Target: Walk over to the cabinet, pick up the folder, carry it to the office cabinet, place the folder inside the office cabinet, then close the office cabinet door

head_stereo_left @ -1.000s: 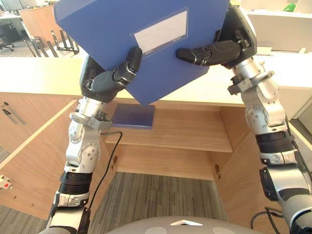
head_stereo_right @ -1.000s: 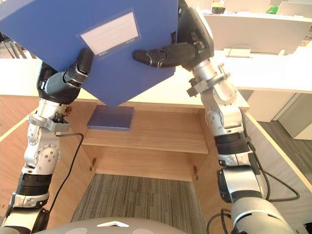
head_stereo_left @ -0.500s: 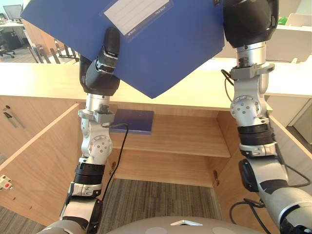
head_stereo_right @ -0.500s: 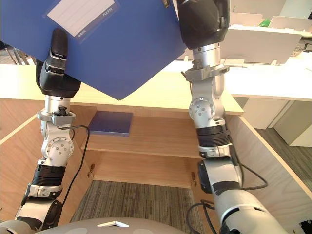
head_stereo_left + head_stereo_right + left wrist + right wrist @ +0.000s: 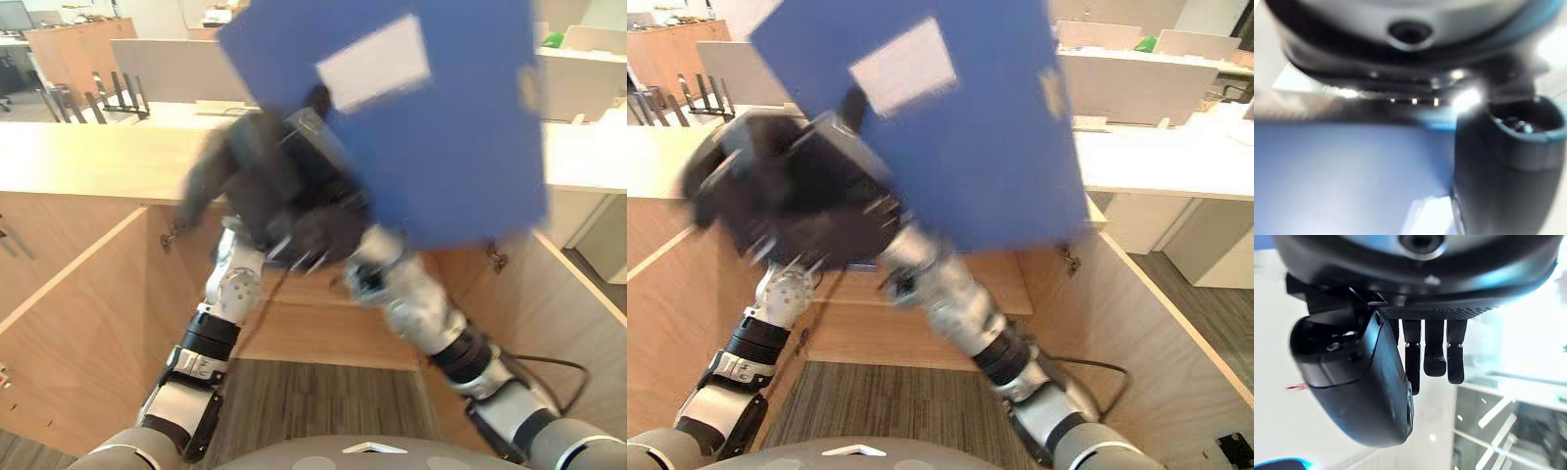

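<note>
Holds the blue folder [image 5: 460,147] aloft in front of the open office cabinet [image 5: 88,157], not inside it.

Faces the wooden cabinet with both doors swung wide toward the near side, left door [image 5: 69,323] and right door [image 5: 578,323]. Carries the folder tilted, high and right of centre, with its lower edge across the top of the cabinet's opening and the white label [image 5: 372,64] turned to the near side. Grips it with the left hand [image 5: 1498,166], thumb laid on the blue front face beside the label, fingers hidden behind the folder. Has the right hand [image 5: 1361,382] blurred just left of and below the folder, fingers [image 5: 1435,350] hanging straight and loose, nothing between them and the thumb; cannot tell whether it touches the folder.
</note>
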You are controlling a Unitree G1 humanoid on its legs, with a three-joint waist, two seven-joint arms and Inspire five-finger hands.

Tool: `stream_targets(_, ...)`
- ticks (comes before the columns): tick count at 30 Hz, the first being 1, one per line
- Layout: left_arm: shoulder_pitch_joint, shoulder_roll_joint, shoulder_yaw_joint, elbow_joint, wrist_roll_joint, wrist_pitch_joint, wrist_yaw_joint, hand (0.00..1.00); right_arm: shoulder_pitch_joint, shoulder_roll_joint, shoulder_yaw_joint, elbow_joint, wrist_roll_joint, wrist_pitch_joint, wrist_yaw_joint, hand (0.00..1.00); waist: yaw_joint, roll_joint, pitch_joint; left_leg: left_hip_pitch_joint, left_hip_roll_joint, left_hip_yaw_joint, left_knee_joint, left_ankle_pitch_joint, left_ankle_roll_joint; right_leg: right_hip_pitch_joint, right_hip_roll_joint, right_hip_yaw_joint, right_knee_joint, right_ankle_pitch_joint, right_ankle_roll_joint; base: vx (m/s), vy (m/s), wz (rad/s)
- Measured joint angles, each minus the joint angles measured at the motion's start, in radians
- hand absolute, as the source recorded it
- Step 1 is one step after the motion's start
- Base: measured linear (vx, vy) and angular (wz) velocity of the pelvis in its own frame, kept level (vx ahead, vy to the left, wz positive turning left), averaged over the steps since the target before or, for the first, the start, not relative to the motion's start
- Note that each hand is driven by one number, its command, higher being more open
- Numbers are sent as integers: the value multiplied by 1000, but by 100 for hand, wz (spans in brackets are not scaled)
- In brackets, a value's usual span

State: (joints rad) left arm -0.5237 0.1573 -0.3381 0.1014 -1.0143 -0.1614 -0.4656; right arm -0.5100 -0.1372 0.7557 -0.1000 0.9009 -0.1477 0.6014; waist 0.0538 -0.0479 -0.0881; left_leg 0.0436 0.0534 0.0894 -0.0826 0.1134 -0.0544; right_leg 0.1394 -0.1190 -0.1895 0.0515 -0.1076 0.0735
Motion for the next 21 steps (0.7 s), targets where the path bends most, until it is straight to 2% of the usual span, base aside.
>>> stream_targets(1,-6,47,-13,-30,42,9,-51,0,13,2,32,15,-28,32,32,0,-4,-5,2,1,1,2,0,0,0,-1,0,1,0,0,0,0,0,0)
stream_targets(3,-4,53,-29,-36,69,9,-86,0,20,10,33,23,-23,33,60,0,-3,-9,4,1,1,3,0,0,0,-1,0,1,1,0,0,0,0,-2)
stream_targets(9,-3,52,1,-34,79,10,-72,0,18,68,13,76,-21,32,66,0,-1,-8,5,4,6,3,-1,2,-1,-1,1,-1,2,-2,-2,0,0,0)
stream_targets(21,25,45,38,-22,79,10,-34,0,15,110,4,128,-22,34,66,0,-3,-4,30,3,5,1,-1,4,1,-1,0,-2,1,-2,-1,0,0,0)
